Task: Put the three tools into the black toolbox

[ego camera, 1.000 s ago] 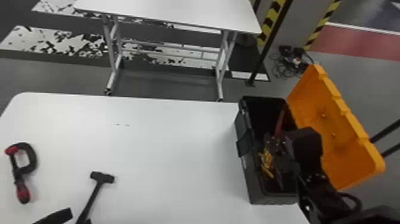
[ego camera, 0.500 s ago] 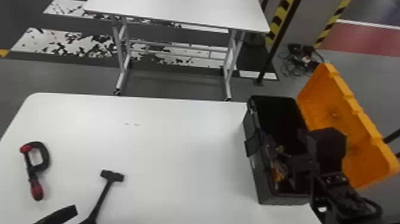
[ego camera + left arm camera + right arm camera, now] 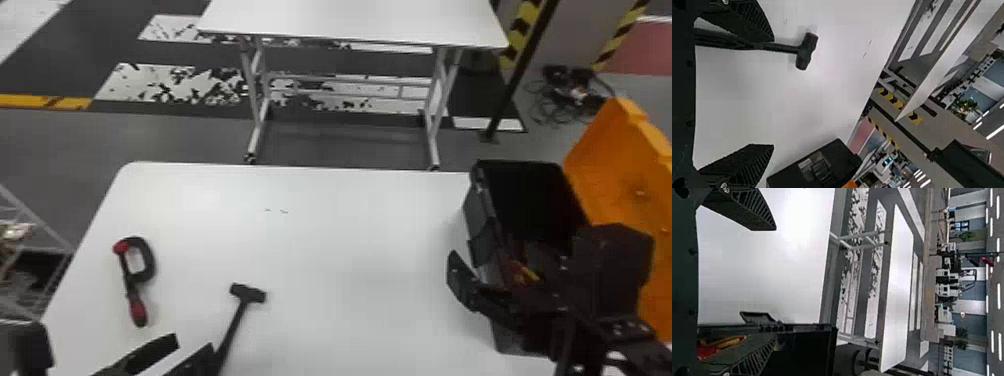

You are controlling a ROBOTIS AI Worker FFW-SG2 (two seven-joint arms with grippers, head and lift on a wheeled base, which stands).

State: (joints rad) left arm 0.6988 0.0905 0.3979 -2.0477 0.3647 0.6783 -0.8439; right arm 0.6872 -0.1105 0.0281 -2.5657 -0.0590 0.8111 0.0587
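My left gripper (image 3: 174,349) stands open at the table's front, its fingers near the handle of the black hammer (image 3: 246,294). In the left wrist view the hammer (image 3: 806,51) lies beside one finger of the left gripper (image 3: 773,93), nothing held. A black clamp with red ends (image 3: 145,260) lies farther left. My right gripper (image 3: 487,267) is open at the black toolbox (image 3: 481,225), one finger outside its left wall, the other over its interior. The right wrist view shows the right gripper (image 3: 774,282) and a red-and-yellow tool (image 3: 723,344) inside the box.
The toolbox's orange lid (image 3: 620,185) stands raised on its right side. A second white table (image 3: 350,20) is beyond the work table (image 3: 350,240). A wire rack (image 3: 30,215) stands off the left edge.
The head view has turned left, so everything sits farther right in it. My right gripper has opened, one finger swinging out past the toolbox's left wall. More of my left gripper shows near the hammer.
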